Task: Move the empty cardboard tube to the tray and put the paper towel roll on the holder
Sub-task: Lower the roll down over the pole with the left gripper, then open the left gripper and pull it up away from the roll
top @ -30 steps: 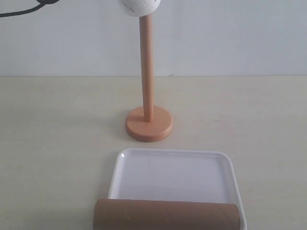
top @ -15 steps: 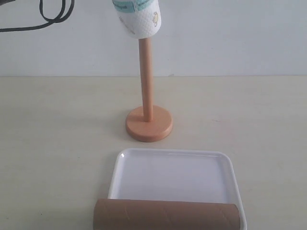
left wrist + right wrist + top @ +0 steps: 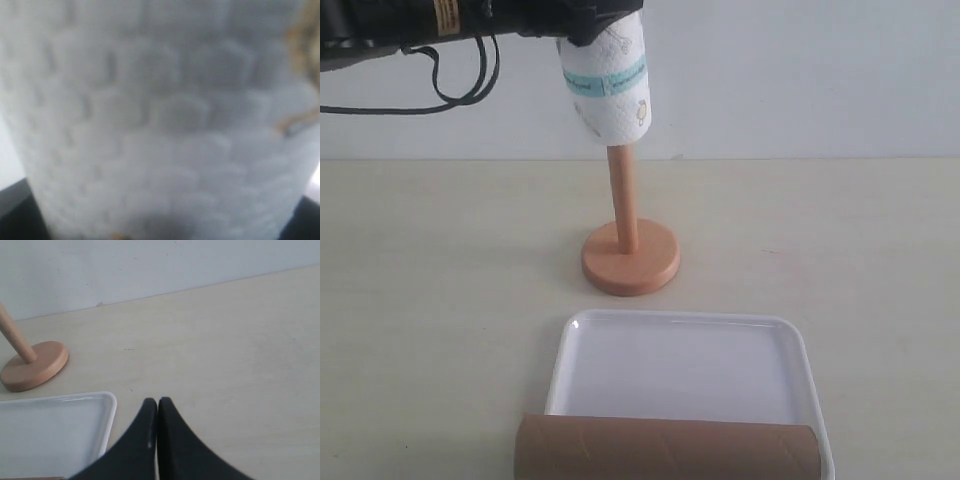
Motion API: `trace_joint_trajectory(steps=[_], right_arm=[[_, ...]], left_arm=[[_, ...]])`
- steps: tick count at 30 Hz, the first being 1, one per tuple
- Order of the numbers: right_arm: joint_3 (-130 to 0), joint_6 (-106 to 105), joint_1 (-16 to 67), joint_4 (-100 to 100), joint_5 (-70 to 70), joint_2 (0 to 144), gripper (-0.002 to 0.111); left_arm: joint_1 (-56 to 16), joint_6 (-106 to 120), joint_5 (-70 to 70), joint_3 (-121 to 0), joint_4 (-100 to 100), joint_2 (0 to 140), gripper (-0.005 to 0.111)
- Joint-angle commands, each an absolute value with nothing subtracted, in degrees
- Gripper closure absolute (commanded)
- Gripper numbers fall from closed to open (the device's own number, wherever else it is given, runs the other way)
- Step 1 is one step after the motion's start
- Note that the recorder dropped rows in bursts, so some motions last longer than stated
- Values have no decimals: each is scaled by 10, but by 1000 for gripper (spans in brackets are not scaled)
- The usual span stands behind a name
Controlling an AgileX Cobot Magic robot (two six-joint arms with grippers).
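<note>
The paper towel roll [image 3: 610, 85] hangs slightly tilted over the holder [image 3: 630, 258], its lower end around the middle of the rod [image 3: 624, 195]. My left gripper [image 3: 588, 22] is shut on the roll's upper part. In the left wrist view the embossed roll [image 3: 160, 120] fills the frame. The empty cardboard tube [image 3: 665, 448] lies across the near edge of the tray [image 3: 680, 370]. My right gripper [image 3: 158, 403] is shut and holds nothing, above the table beside the tray's corner [image 3: 108, 407]; the exterior view does not show it.
A pale wall stands behind the beige table [image 3: 870, 260]. Black cables [image 3: 440, 90] hang from the left arm at the top left. The holder's base [image 3: 35, 365] shows in the right wrist view, beyond the tray.
The left arm has come down into view, lowering the roll over the rod; more of the rod's top is now covered. Tube, tray and holder have not moved.
</note>
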State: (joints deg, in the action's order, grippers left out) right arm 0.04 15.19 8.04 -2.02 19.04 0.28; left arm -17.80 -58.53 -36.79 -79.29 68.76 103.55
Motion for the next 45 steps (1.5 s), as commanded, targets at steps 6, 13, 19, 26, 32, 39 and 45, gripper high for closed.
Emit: trace_joint_trajectory(steps=[6, 13, 19, 26, 32, 39, 45], right_arm=[[0, 151, 79, -21, 185, 0, 108], [0, 151, 79, -21, 185, 0, 108], [0, 151, 79, -21, 185, 0, 108], [0, 150, 79, -21, 185, 0, 108], [0, 151, 79, -21, 185, 0, 108], [0, 151, 79, -21, 185, 0, 108], [0, 151, 79, -21, 185, 0, 108]], left_arm=[[-180, -566, -391, -786, 674, 1104, 103], [-180, -544, -396, -786, 656, 1152, 103], [-180, -529, -412, -786, 632, 1210, 103], [-180, -494, -412, -786, 611, 1232, 79], [-180, -493, -455, -786, 616, 1232, 19], [-179, -517, -453, -786, 611, 1232, 11], [-179, -521, -441, -786, 623, 1226, 11]])
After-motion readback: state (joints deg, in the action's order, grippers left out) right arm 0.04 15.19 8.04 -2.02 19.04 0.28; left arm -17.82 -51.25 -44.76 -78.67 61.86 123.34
